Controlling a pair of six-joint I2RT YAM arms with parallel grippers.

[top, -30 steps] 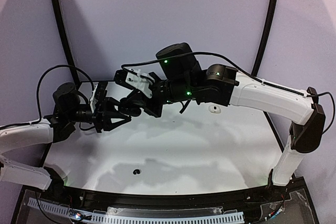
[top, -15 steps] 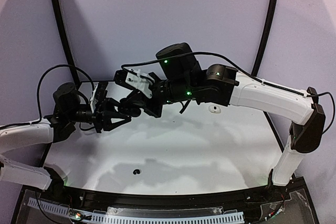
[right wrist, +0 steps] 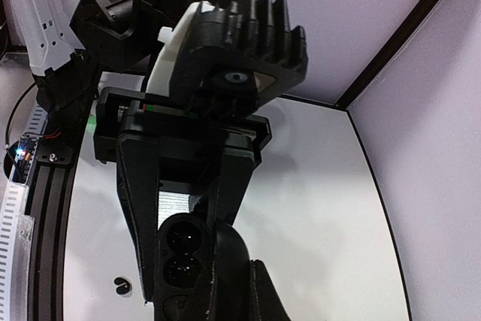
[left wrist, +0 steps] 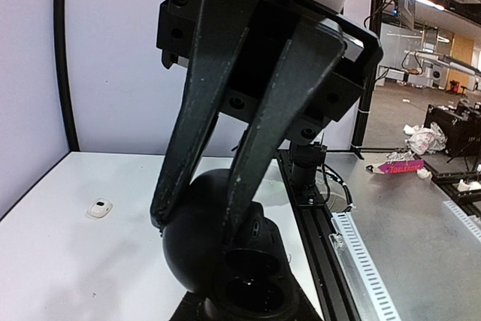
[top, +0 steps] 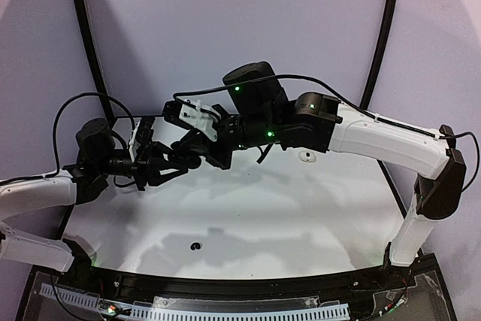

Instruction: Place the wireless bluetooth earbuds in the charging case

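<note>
A black charging case (top: 188, 161) hangs open in mid-air between my two grippers. My left gripper (top: 171, 167) is shut on its domed lid. My right gripper (top: 197, 154) is shut on the base; its fingers (left wrist: 188, 148) straddle the two dark wells. I cannot tell if the wells (left wrist: 248, 291) hold anything. One black earbud (top: 195, 246) lies on the table near the front and also shows in the right wrist view (right wrist: 120, 285). No white earbud is clearly in view.
A small white item (top: 305, 156) lies on the white table under the right arm; it also shows in the left wrist view (left wrist: 98, 207). A black frame rail (top: 225, 291) runs along the front edge. Purple walls close the back and sides.
</note>
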